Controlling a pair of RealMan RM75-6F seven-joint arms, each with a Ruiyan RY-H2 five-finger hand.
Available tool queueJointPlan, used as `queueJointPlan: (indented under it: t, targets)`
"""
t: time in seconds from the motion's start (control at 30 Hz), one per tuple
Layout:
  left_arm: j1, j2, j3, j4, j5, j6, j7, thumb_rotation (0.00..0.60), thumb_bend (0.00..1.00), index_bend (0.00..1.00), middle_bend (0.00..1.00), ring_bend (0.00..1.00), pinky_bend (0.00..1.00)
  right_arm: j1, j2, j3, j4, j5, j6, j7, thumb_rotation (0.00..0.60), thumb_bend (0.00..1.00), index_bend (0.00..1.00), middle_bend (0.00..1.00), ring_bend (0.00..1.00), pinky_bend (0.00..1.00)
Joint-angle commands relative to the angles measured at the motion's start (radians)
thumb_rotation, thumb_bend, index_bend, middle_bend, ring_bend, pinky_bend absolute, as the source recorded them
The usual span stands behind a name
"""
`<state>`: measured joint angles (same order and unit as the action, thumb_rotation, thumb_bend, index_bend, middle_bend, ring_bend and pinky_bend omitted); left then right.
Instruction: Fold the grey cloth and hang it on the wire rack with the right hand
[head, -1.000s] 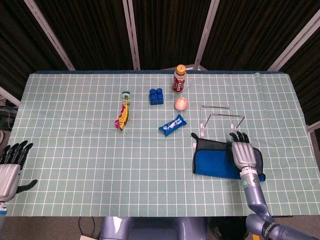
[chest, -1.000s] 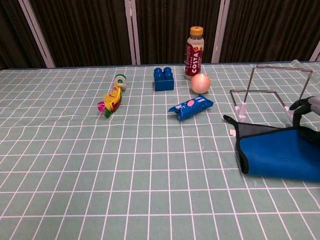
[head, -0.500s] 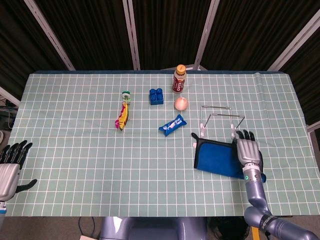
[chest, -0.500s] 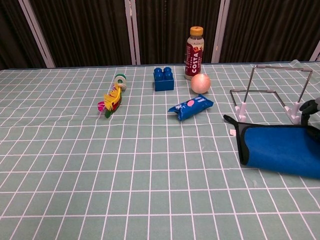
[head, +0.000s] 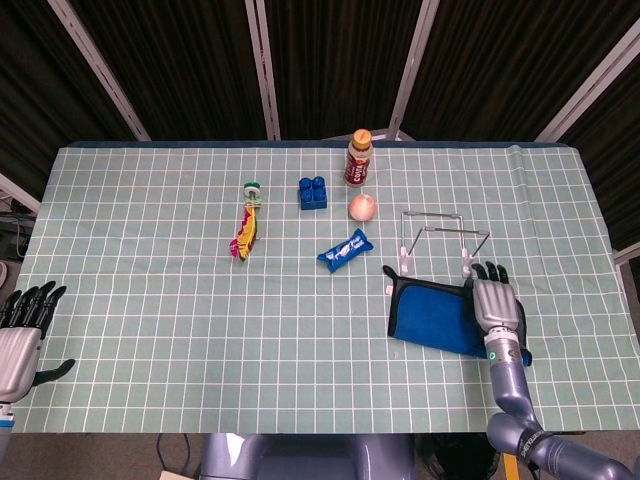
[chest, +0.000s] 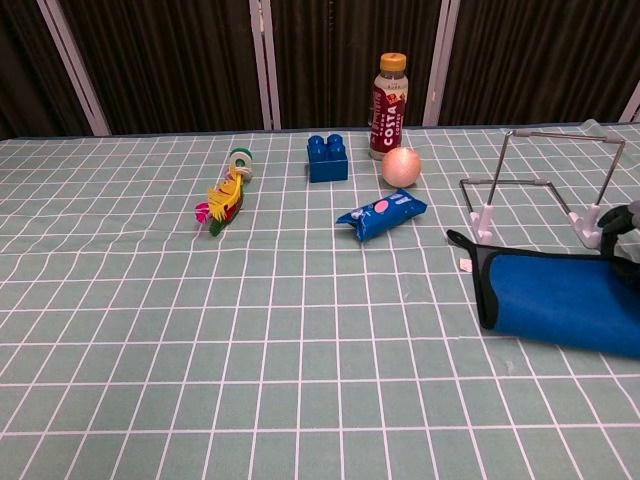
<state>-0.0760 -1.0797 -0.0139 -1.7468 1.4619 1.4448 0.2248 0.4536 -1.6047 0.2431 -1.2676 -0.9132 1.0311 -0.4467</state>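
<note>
The cloth (head: 430, 318) lies flat at the table's front right, blue side up with a dark grey border, just in front of the wire rack (head: 440, 235). My right hand (head: 497, 305) rests palm down on the cloth's right end, fingers stretched out toward the rack's right foot. In the chest view the cloth (chest: 560, 295) runs off the right edge, the rack (chest: 545, 185) stands behind it, and only a sliver of the right hand (chest: 625, 218) shows. My left hand (head: 20, 335) hovers open off the table's front left corner, holding nothing.
A blue snack packet (head: 345, 249), an onion (head: 361, 206), a brown bottle (head: 359, 157), a blue toy brick (head: 313, 192) and a colourful toy (head: 246, 229) lie across the middle and back of the table. The checked tablecloth (head: 150, 300) covers everything.
My right hand has shifted slightly right and toward the rack. The cloth looks about as long front to back as a second ago. The left hand has barely moved.
</note>
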Motion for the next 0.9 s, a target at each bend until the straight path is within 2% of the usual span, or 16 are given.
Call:
queueJointPlan:
  t: [0.03,0.23,0.27,0.33,0.4,0.47,0.73,0.9]
  targets:
    - [0.0,0.0,0.0,0.0,-0.001,0.0,0.0,0.6,0.0,0.0,0.0,0.0,0.0,0.004,-0.005,0.0,0.009,0.006,0.001,-0.001,0.6,0.49,0.66,0.12,0.0,0.01]
    - [-0.001,0.0,0.0,0.0,-0.002,-0.001,-0.001,0.6,0.0,0.0,0.0,0.0,0.0,0.012,-0.015,0.001,0.035,0.036,-0.004,-0.014,0.6,0.47,0.65,0.12,0.0,0.01]
    - [-0.001,0.0,0.0,0.0,-0.002,-0.001,-0.001,0.6,0.0,0.0,0.0,0.0,0.0,0.012,-0.014,0.001,0.036,0.04,-0.005,-0.016,0.6,0.44,0.6,0.11,0.0,0.01]
    - [-0.001,0.0,0.0,0.0,-0.002,0.0,-0.001,0.6,0.0,0.0,0.0,0.0,0.0,0.013,-0.012,0.0,0.034,0.044,-0.007,-0.015,0.6,0.32,0.41,0.08,0.0,0.0]
    - [-0.001,0.0,0.001,0.0,-0.001,0.0,-0.001,0.6,0.0,0.0,0.0,0.0,0.0,0.012,-0.008,0.0,0.028,0.044,-0.007,-0.007,0.6,0.21,0.27,0.04,0.0,0.0]
    - [-0.001,0.0,0.002,-0.001,0.001,0.0,-0.001,0.6,0.0,0.0,0.0,0.0,0.0,0.01,-0.003,-0.002,0.02,0.032,-0.002,0.007,0.6,0.16,0.2,0.01,0.0,0.0]
    - [-0.001,0.002,0.004,-0.001,0.004,0.002,-0.005,0.6,0.0,0.0,0.0,0.0,0.0,-0.015,0.044,-0.017,-0.068,-0.058,0.069,0.062,0.6,0.15,0.17,0.0,0.0,0.0]
    - [0.003,0.007,0.007,-0.005,0.015,0.01,-0.013,0.6,0.0,0.0,0.0,0.0,0.0,-0.055,0.137,-0.055,-0.191,-0.134,0.113,0.089,0.6,0.15,0.17,0.0,0.0,0.0]
